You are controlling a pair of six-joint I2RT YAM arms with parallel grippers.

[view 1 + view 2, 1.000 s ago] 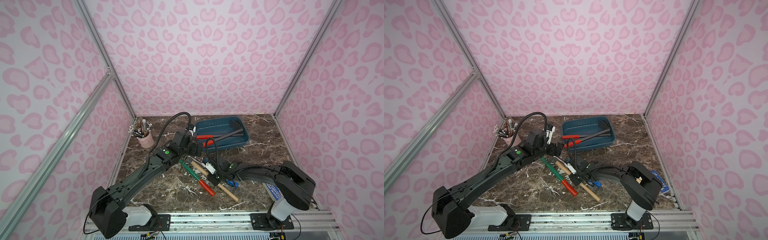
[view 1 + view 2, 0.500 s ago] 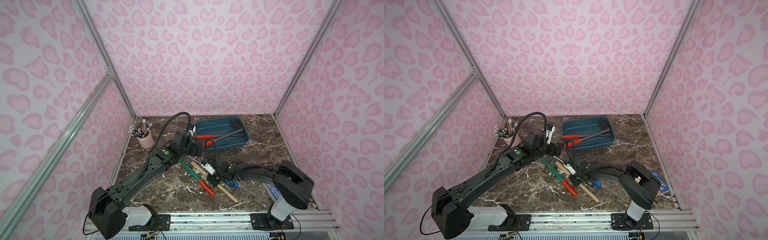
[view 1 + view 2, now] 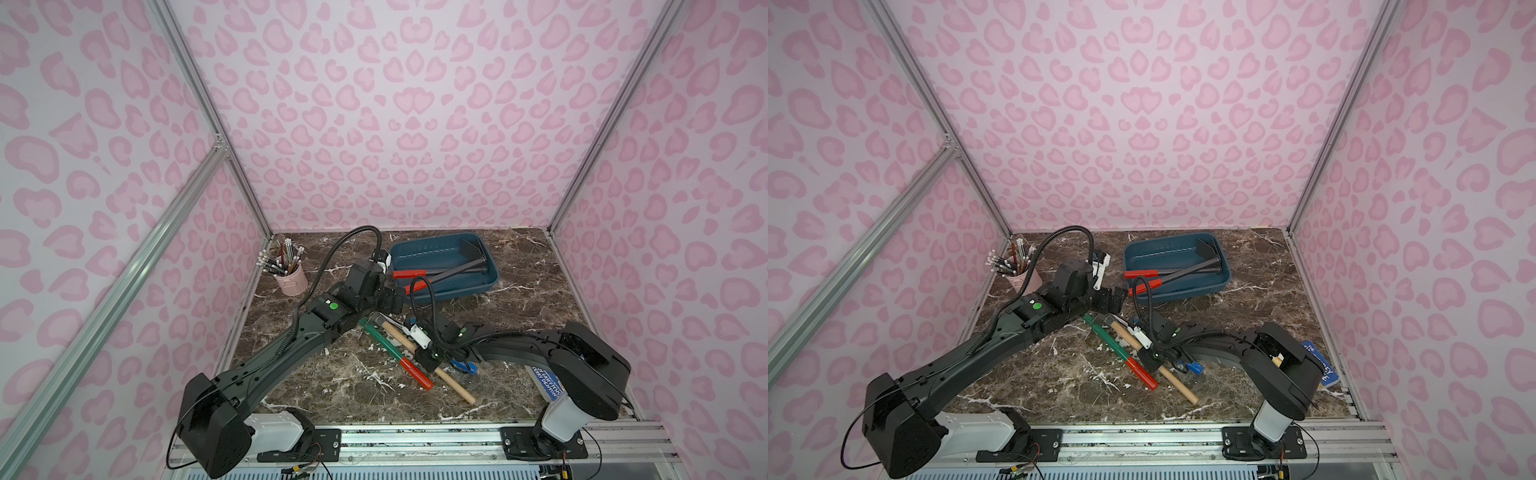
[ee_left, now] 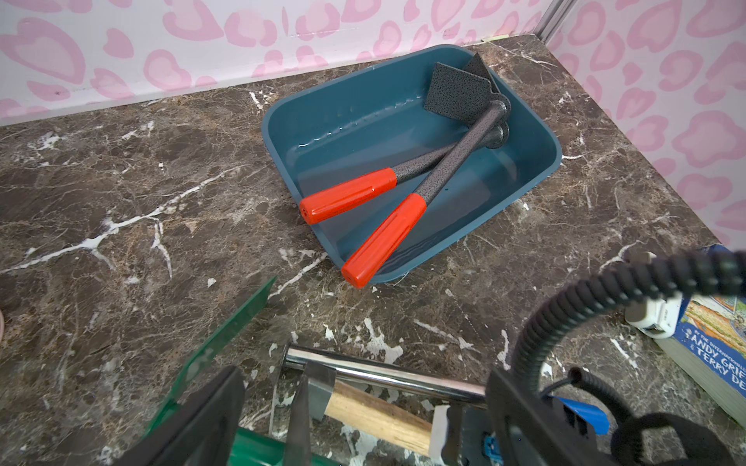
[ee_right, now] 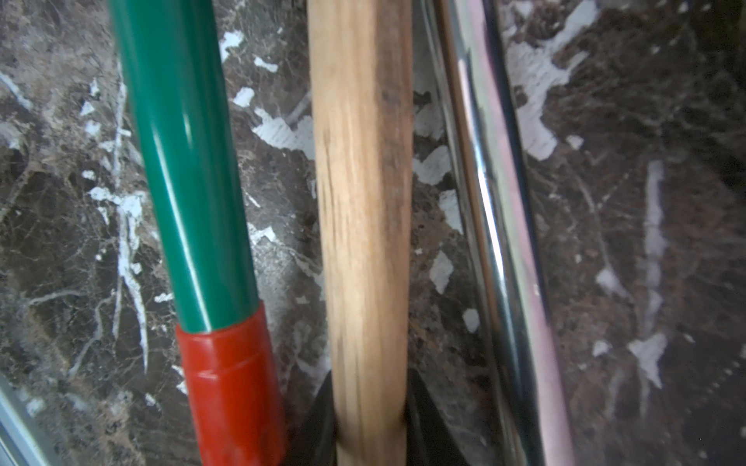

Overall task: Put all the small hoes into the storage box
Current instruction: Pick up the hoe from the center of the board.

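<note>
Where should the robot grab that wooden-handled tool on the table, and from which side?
Mid-handle, from above, jaws across the shaft: the wooden-handled tool lies flat, close between the green tool and chrome rod. The right gripper is shut there.

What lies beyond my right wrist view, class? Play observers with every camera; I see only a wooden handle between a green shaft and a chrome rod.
Observer: The storage box lies farther back, not touching the wooden handle.
Operator: Is it empty?
Observer: No, two grey hoes with orange grips lie in it, grips poking over the rim.
Operator: What else is nearby?
Observer: The left tool hangs open, holding nothing, beside the box's near corner.
</note>
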